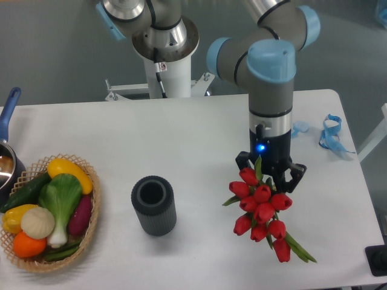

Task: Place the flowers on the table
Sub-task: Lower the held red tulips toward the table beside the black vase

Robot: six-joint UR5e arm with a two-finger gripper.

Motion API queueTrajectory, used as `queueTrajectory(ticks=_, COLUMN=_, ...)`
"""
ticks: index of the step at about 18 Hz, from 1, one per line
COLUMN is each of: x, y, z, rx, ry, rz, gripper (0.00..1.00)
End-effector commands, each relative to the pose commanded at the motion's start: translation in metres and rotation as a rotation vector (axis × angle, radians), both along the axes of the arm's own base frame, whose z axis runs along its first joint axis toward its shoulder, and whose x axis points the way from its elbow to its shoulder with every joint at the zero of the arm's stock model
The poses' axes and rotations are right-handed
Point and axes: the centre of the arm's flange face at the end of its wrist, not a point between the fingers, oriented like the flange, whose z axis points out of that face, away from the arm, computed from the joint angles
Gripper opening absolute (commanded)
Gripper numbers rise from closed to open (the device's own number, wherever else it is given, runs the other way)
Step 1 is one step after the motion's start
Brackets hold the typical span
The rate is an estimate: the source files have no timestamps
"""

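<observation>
The flowers (261, 208), a bunch of red tulips with green leaves, are held above the white table (199, 139) at the right front. The blooms point up-left and the green stems run to the lower right. My gripper (270, 170) hangs at a slant over the top end of the bunch. Its jaws are about half open on either side of the uppermost blooms, with a green leaf tip showing between them. The fingers are clamped on the bunch.
A dark grey ribbed vase (153, 205) stands upright and empty left of the flowers. A wicker basket (92, 225) of vegetables sits at the front left, with a blue-handled pot (6, 158) behind it. A blue ribbon (331, 134) lies at the back right. A black object (378, 260) sits at the front right corner.
</observation>
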Motion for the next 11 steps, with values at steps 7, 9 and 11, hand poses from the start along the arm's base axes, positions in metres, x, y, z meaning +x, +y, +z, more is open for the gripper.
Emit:
queueTrajectory(ticks=7, x=0.005, y=0.026, z=-0.054, rx=-0.129, ry=-0.002, rz=-0.015, gripper=0.46)
queueTrajectory(ticks=9, x=0.001, y=0.029, z=-0.067, rx=-0.142, ry=-0.016, rz=-0.017, gripper=0.46)
queueTrajectory(ticks=11, x=0.0, y=0.03, z=-0.078, rx=-0.15, ry=-0.029, rz=-0.018, gripper=0.46)
